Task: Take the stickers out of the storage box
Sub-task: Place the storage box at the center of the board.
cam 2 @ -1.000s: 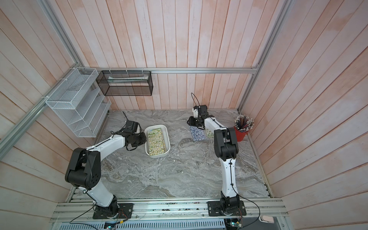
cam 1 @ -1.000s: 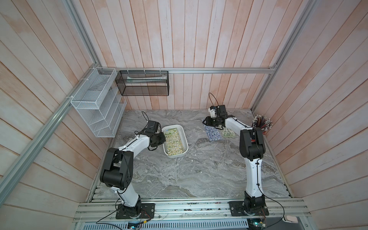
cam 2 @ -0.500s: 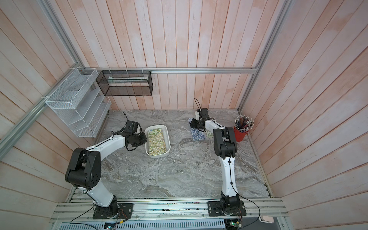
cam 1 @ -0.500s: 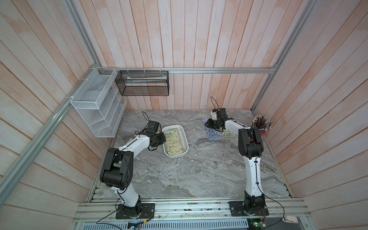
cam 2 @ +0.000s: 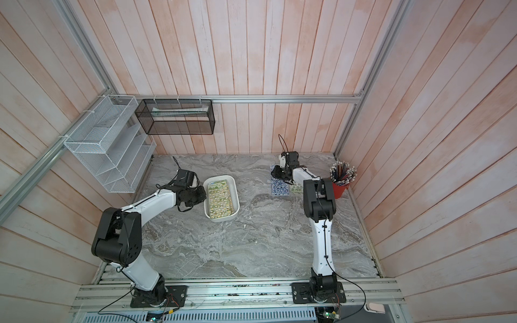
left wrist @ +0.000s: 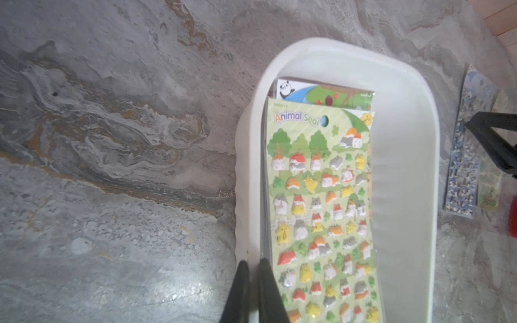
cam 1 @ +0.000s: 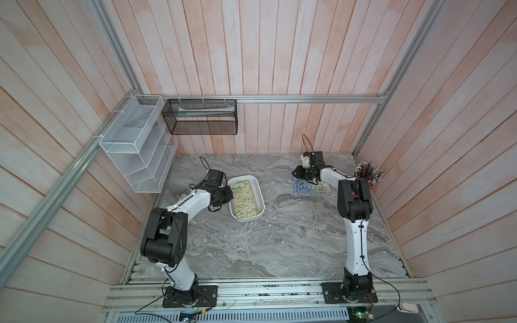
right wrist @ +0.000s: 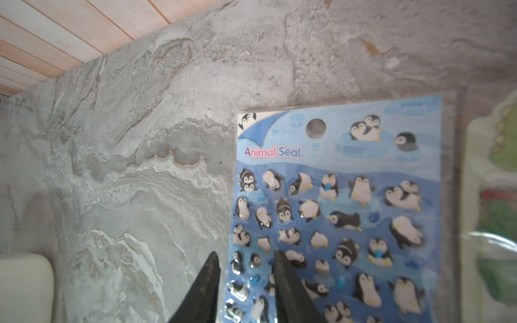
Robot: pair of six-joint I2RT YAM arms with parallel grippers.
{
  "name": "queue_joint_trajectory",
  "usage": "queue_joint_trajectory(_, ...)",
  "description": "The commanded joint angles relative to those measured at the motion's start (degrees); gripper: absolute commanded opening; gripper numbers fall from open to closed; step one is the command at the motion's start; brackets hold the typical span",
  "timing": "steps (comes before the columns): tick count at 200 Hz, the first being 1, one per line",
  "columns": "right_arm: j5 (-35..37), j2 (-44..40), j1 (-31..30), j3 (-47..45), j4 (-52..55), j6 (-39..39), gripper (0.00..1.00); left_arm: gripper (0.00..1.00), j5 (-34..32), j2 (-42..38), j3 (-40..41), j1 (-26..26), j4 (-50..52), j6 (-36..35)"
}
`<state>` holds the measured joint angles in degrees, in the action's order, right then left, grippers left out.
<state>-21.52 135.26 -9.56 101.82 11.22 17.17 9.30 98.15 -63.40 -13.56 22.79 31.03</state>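
Observation:
The white storage box (cam 1: 261, 200) (cam 2: 236, 200) (left wrist: 405, 167) lies left of the table's middle. It holds a stack of stickers (cam 1: 244, 200) (cam 2: 221, 200) with a green animal sheet (left wrist: 319, 195) on top. My left gripper (cam 1: 229, 193) (cam 2: 205, 194) (left wrist: 253, 263) is shut on the box's left wall, one finger on each side of it. A blue penguin sticker sheet (cam 1: 301, 188) (cam 2: 279, 188) (right wrist: 349, 209) lies flat on the table at the back right, next to a green sheet (cam 1: 321, 188) (right wrist: 492, 209). My right gripper (cam 1: 297, 172) (cam 2: 275, 173) (right wrist: 246, 256) hangs open over the blue sheet's edge.
A red cup of pencils (cam 1: 369, 173) (cam 2: 341, 179) stands by the right wall, close to my right arm. A white wire rack (cam 1: 137, 148) and a black mesh basket (cam 1: 200, 117) hang on the left and back walls. The table is grey marble (cam 1: 279, 237).
My right gripper has drifted slightly to the right over the blue sheet. The left arm and the box have not moved.

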Motion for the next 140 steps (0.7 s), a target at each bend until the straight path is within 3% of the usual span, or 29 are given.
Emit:
queue_joint_trajectory(1,-1.8,0.4,-0.8,1.7,2.2,-1.8,0.37,0.00,-1.1,-0.3,-0.9,-0.5,2.6,-1.4)
queue_joint_trajectory(25,-2.1,-2.9,-2.0,1.7,2.8,-2.4,0.40,0.01,-1.7,-0.8,-1.6,-0.5,3.8,-2.1)
queue_joint_trajectory(70,-1.0,-11.2,-6.1,-1.8,3.8,-2.8,0.50,0.36,-2.4,-4.6,-3.8,-0.3,5.8,-4.3)
queue_joint_trajectory(83,-0.6,-13.7,-7.7,-4.2,3.3,-2.4,0.51,0.41,-1.9,-6.2,-4.6,-0.5,6.1,-4.4)
queue_joint_trajectory(140,1.9,-20.9,-16.2,-16.3,-0.1,0.8,0.49,0.40,-1.1,-6.4,-7.5,-4.3,7.0,-0.6)
